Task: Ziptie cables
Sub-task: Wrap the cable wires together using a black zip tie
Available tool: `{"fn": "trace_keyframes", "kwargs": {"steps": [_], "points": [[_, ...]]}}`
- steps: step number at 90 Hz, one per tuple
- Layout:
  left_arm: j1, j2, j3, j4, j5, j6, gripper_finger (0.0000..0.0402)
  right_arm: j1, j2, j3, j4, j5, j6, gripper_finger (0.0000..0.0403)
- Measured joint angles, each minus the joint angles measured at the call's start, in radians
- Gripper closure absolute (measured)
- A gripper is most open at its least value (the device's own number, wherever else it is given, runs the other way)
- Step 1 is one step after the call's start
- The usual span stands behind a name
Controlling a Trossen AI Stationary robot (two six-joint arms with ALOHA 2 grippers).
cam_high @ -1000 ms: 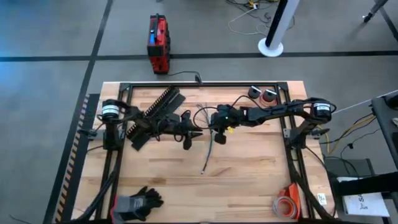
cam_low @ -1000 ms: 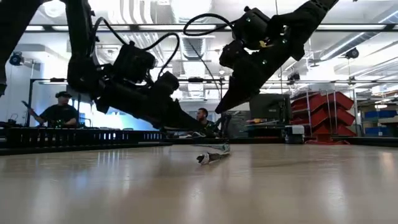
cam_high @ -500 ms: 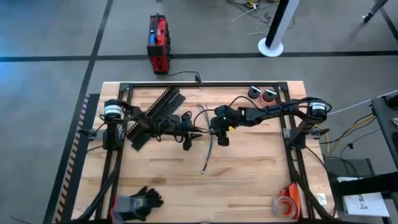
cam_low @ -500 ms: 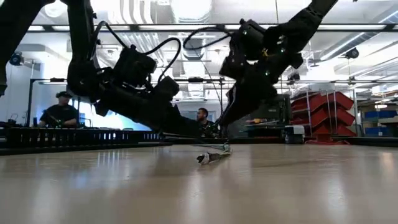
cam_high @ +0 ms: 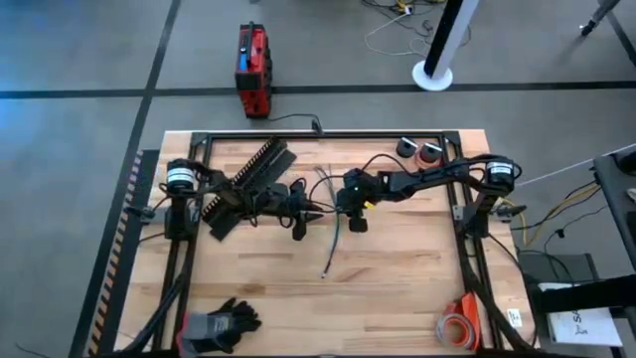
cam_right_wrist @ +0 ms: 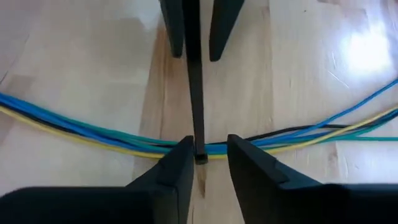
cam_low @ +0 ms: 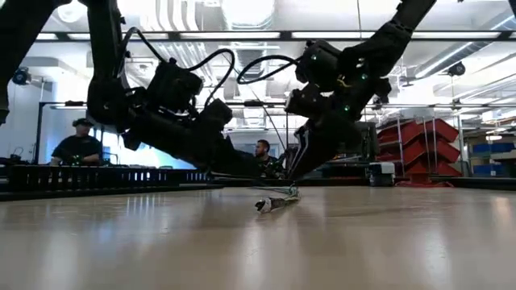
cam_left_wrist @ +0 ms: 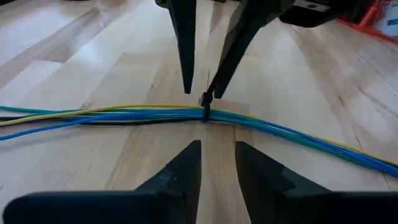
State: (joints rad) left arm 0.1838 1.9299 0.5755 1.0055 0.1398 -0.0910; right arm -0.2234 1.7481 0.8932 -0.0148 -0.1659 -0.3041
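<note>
While the cables (cam_high: 334, 231) are lying across mid-table, the left gripper (cam_high: 316, 213) and right gripper (cam_high: 342, 218) are facing each other over them, both sets of fingers slightly parted, a thin black strip (cam_right_wrist: 195, 81) reaching across the bundle

Grey floor (cam_high: 79, 60), red bins (cam_low: 419, 149), ceiling lights (cam_low: 242, 10)
</note>
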Motion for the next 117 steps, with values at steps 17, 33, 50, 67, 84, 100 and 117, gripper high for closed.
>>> {"fn": "trace_keyframes", "kwargs": {"steps": [17, 33, 50, 67, 84, 100, 117], "points": [[0.0, 0.0, 0.0, -0.003, 0.0, 0.0, 0.0324, 0.0, 0.0, 0.0, -0.002, -0.027, -0.027, 0.0352], [0.0, 0.0, 0.0, -0.003, 0.0, 0.0, 0.0325, 0.0, 0.0, 0.0, -0.002, -0.029, -0.03, 0.0365], [0.0, 0.0, 0.0, -0.003, 0.0, -0.005, 0.0325, 0.0, -0.001, 0.0, 0.004, -0.053, -0.02, 0.039], [-0.001, 0.0, 0.001, -0.003, 0.0, -0.031, 0.0325, 0.0, -0.001, 0.008, 0.005, -0.054, 0.03, 0.0401], [-0.004, 0.0, 0.019, -0.004, 0.0, -0.036, 0.0325, 0.0, -0.006, 0.014, 0.009, -0.053, 0.083, 0.0403], [-0.007, -0.001, 0.041, -0.004, 0.0, -0.034, 0.0325, 0.0, -0.006, 0.014, 0.008, -0.052, 0.119, 0.0403], [-0.01, -0.001, 0.052, -0.004, 0.0, -0.015, 0.0325, 0.003, -0.009, 0.014, 0.031, -0.052, 0.159, 0.0403]]}}
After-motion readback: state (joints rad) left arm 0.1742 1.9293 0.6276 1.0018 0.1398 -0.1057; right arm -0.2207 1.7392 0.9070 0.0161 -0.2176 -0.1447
